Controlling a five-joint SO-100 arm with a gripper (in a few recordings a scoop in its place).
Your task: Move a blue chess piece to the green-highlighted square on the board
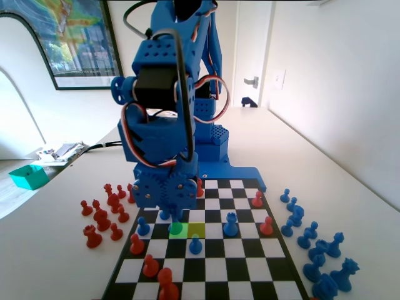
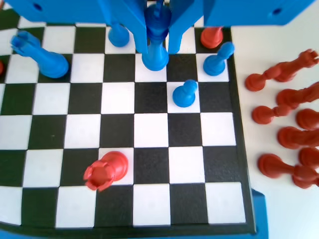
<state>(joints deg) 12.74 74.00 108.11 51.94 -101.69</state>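
In the wrist view a slim blue chess piece [image 2: 155, 47] stands upright between my gripper's [image 2: 157, 51] two jaws, which press against its upper part. Its base rests on or just above a white square of the board [image 2: 149, 130]. In the fixed view the gripper [image 1: 175, 214] is low over the board [image 1: 215, 270], right at the far edge of the green-highlighted square [image 1: 177, 230]. The gripper body hides most of the piece there. A paler yellow-green square [image 1: 196, 229] lies directly to the right of the green one.
Blue pawns [image 2: 185, 93] [image 2: 218, 59] stand close to the right of the gripper, and a larger blue piece [image 2: 40, 55] to its left. A red rook [image 2: 105, 171] stands nearer the camera. Captured red pieces [image 1: 103, 212] lie left of the board in the fixed view, captured blue ones [image 1: 319, 250] right.
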